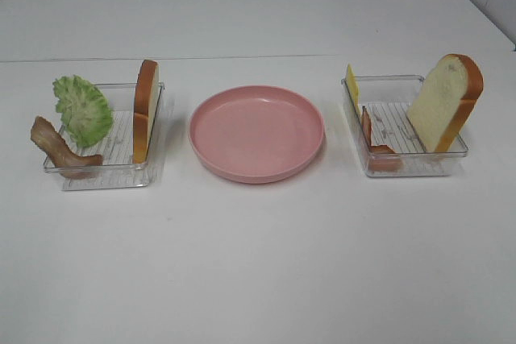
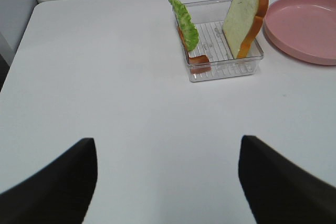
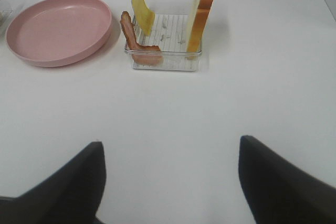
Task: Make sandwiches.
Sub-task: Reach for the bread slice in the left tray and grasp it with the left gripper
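No sandwich is stacked; the parts stand in two clear trays. The left tray [image 1: 105, 176] holds a green lettuce leaf [image 1: 83, 109], a brown bacon strip [image 1: 56, 147] and an upright bread slice [image 1: 145, 109]. The right tray [image 1: 411, 170] holds a yellow cheese slice [image 1: 351, 86], a bacon strip [image 1: 372, 138] and a leaning bread slice [image 1: 445, 102]. My left gripper [image 2: 168, 182] is open and empty, well short of the lettuce [image 2: 185, 22] and bread [image 2: 244, 14]. My right gripper [image 3: 168, 182] is open and empty, well short of the cheese [image 3: 143, 9] and bread [image 3: 202, 11].
A round pink plate [image 1: 256, 133] sits between the trays with nothing on it. The white table runs wide in front of the trays. A seam crosses the table behind them. Neither arm shows in the exterior high view.
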Tool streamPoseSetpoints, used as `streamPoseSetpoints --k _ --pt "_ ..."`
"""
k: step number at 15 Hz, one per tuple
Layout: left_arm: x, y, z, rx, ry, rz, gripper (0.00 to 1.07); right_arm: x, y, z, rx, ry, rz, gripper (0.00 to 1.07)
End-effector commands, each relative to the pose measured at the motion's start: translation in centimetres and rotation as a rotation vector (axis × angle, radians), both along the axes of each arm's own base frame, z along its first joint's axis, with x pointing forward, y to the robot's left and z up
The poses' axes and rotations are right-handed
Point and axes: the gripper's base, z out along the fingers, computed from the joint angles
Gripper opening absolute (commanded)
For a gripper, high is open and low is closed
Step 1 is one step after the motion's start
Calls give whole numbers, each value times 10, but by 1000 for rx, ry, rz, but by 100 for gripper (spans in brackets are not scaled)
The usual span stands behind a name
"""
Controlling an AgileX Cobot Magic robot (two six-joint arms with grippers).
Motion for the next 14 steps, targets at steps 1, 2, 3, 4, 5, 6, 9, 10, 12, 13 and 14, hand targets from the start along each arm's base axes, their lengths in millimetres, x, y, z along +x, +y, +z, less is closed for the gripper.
streamPoseSetpoints --k 1,2,3,4,5,6,9,10,12,13,14 --pt "-3 0 0 -9 -29 -4 72 -2 0 -1 -6 -20 1 69" --pt "-3 0 0 -9 -29 -4 72 -2 0 -1 -6 -20 1 69" --pt "-3 0 0 -9 -29 -4 72 -2 0 -1 -6 -20 1 69" --pt "-3 0 0 -9 -29 -4 72 -2 0 -1 -6 -20 1 69" --pt "-3 0 0 -9 -29 -4 72 -2 0 -1 -6 -20 1 69" --pt "-3 0 0 -9 -29 -4 72 -2 0 -1 -6 -20 1 69" --pt "-3 0 0 -9 -29 -4 72 -2 0 -1 -6 -20 1 69" --pt "-3 0 0 -9 -29 -4 72 -2 0 -1 -6 -20 1 69" --pt "-3 0 0 -9 -29 -4 72 -2 0 -1 -6 -20 1 69" --pt "-3 0 0 -9 -29 -4 72 -2 0 -1 -6 -20 1 69" --pt "-3 0 0 -9 -29 -4 72 -2 0 -1 -6 -20 1 69"
